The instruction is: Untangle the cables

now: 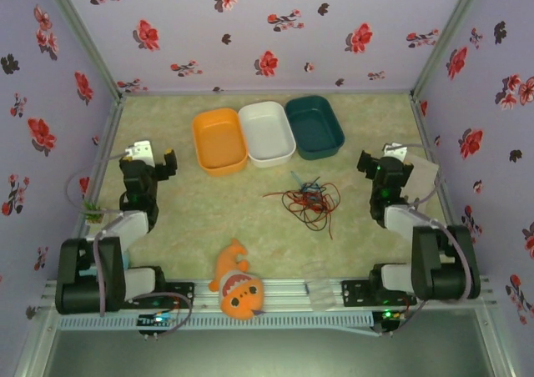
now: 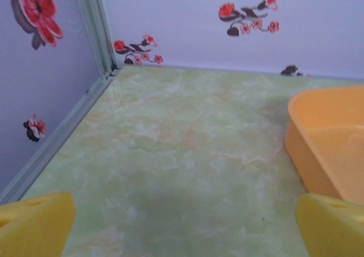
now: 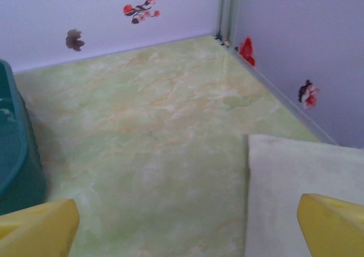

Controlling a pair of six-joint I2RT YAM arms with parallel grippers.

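Limp, light cables (image 1: 309, 199) tangled before the teal tray (image 1: 271, 157) are best pinched at an outer loop; left gripper (image 2: 182, 228) and right gripper (image 3: 185, 228) are held wide open, empty.

You have soft, even, fairly bright light, with a hazy, washed look from above. The orange bin (image 1: 219, 140) throws barely any shadow. In your left wrist view a faint dark patch lies left of it, and the near foreground blurs.
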